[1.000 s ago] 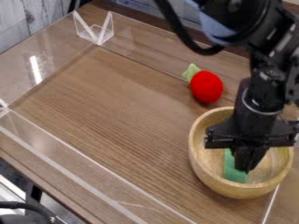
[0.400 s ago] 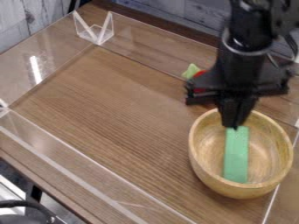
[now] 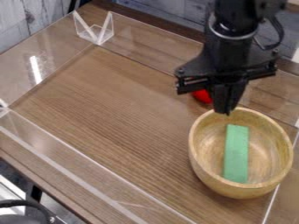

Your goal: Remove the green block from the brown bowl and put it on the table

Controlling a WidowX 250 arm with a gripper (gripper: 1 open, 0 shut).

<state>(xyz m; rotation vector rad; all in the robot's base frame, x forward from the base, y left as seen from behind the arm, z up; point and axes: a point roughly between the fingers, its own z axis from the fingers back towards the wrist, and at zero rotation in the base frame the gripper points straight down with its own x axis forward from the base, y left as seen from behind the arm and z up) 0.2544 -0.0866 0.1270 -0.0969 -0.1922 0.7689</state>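
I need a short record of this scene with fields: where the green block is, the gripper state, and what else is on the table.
green block: lying flat inside the brown bowl, not held
gripper: shut, empty, above the bowl's far rim
red toy strawberry: on the table behind the bowl, mostly hidden by the gripper
task status: block not yet removed

Place: robot lab test bench
Surface: wood-grain table (image 3: 105,96)
Enclosure: low clear acrylic walls (image 3: 52,48) edging it, from 7 to 12 o'clock
Equipment: black robot arm (image 3: 239,35) at 1 o'clock
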